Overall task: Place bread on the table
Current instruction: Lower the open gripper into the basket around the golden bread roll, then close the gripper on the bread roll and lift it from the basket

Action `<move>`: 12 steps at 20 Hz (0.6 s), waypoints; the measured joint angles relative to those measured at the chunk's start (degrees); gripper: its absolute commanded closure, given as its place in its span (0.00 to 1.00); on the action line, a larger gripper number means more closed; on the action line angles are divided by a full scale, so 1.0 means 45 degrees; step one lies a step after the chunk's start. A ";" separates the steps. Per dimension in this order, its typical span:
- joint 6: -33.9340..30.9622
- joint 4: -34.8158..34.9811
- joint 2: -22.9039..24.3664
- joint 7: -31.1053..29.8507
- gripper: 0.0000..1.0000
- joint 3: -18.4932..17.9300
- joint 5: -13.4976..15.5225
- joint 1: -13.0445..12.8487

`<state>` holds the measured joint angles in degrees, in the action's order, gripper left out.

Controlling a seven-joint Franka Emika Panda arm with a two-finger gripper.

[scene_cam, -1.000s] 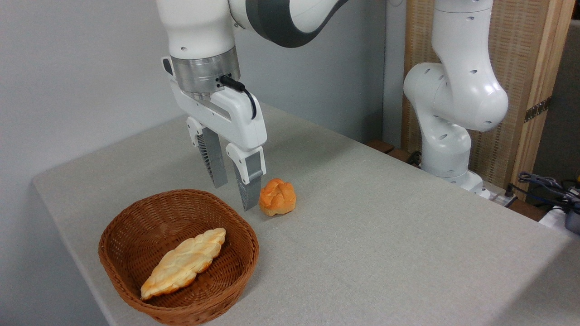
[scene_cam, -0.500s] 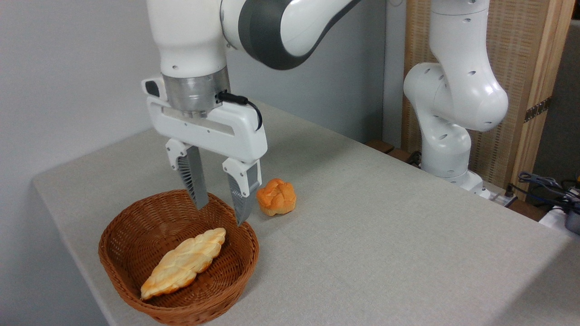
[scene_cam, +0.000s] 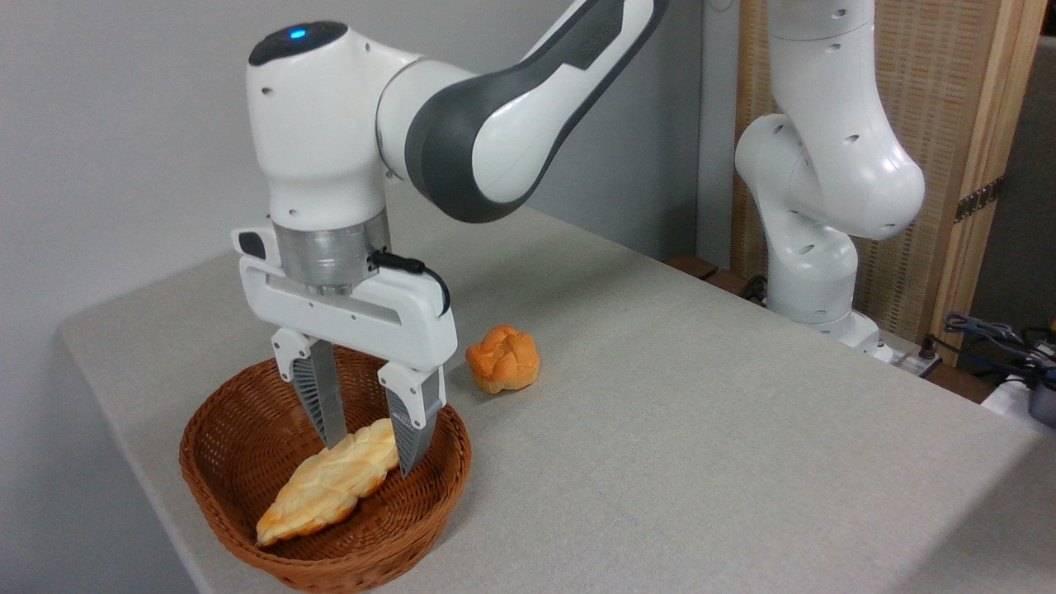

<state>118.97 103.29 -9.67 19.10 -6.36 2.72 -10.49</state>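
The table (scene_cam: 701, 462) is a broad, matte, speckled grey slab with rounded corners, bare to the right. Near its left front edge sits a woven brown wicker basket (scene_cam: 247, 528) holding the bread (scene_cam: 326, 491), a long ridged pastry. The gripper (scene_cam: 373, 455) straddles its upper end, fingers apart, gripping nothing. A round orange bun (scene_cam: 503, 359) lies nearby.

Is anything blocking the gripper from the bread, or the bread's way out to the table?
Nothing visible blocks the gripper: its open jaws straddle the bread's upper end. Only the basket wall stands between bread and table. The bun sits apart.
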 measured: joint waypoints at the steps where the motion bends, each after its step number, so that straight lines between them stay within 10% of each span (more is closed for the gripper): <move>1: 0.0013 0.0000 -0.0067 0.0000 0.00 0.0000 0.0000 -0.0006; 12: 0.0927 -0.0001 -0.0895 0.0000 0.00 0.0620 0.0000 -0.0070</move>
<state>123.14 103.29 -13.69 19.10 -3.57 2.71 -10.81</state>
